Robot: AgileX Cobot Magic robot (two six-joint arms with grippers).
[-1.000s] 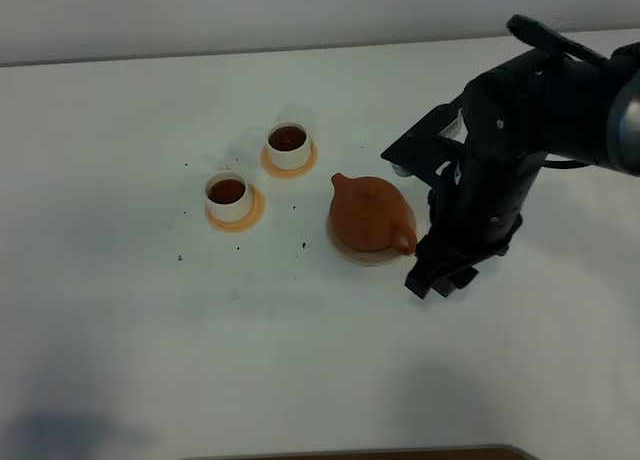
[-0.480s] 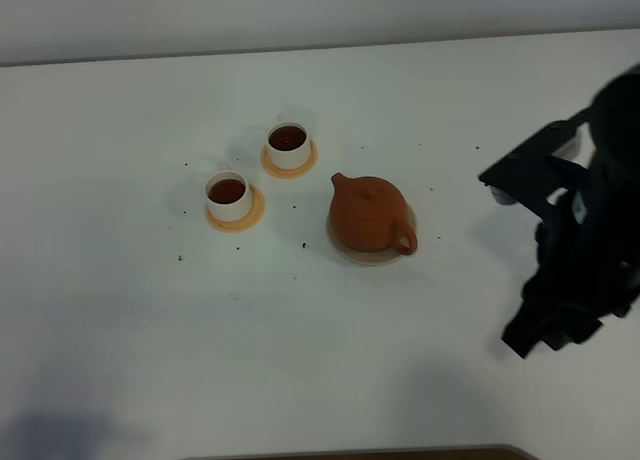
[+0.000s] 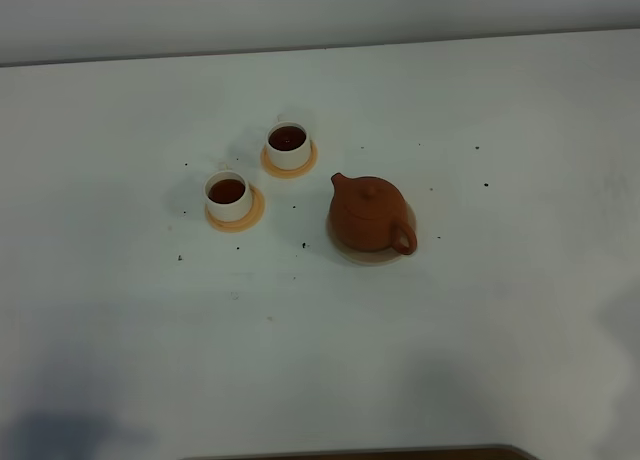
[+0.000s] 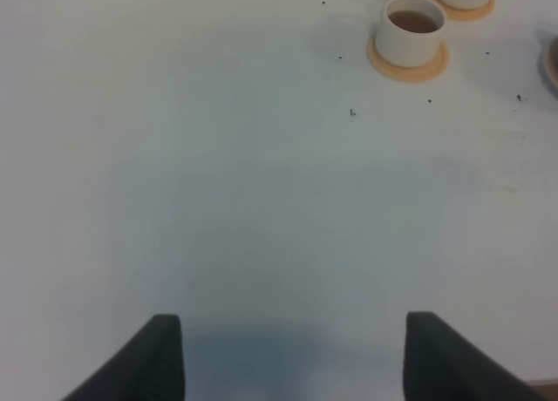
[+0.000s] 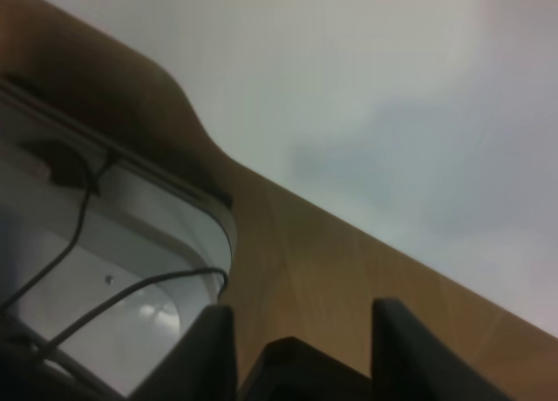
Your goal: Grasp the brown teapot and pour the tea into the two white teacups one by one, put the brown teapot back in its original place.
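Two white teacups (image 3: 258, 168) stand left of centre on the table (image 3: 480, 330), each on its own small orange-tan coaster (image 3: 236, 212), and both hold dark tea. The nearer, more leftward cup (image 3: 228, 195) and the farther cup (image 3: 288, 145) sit near one another but apart. To their right the brown teapot (image 3: 371, 215) rests upright on the pale saucer (image 3: 362, 253), its spout turned toward the cups and its loop handle facing the near right. A few dark specks (image 3: 303, 246) lie scattered on the table around the set.

Neither arm shows in the high view. The left tool (image 4: 292, 353) hangs over bare table with its two dark fingers (image 4: 161, 353) spread wide and nothing between them; one filled cup on its coaster is visible well beyond it. The right tool (image 5: 301, 340) points off the table toward a wooden edge (image 5: 331, 270) and a pale tray with cables (image 5: 105, 261); its fingers stand apart and grip nothing.

Judging by the filled cups and the pot seated on its saucer, every step of the task looks done, with pouring and return both complete. The next move seems to call for nothing more than keeping both arms parked clear of the tea set, so that no stray motion knocks a cup or nudges the pot off its saucer.
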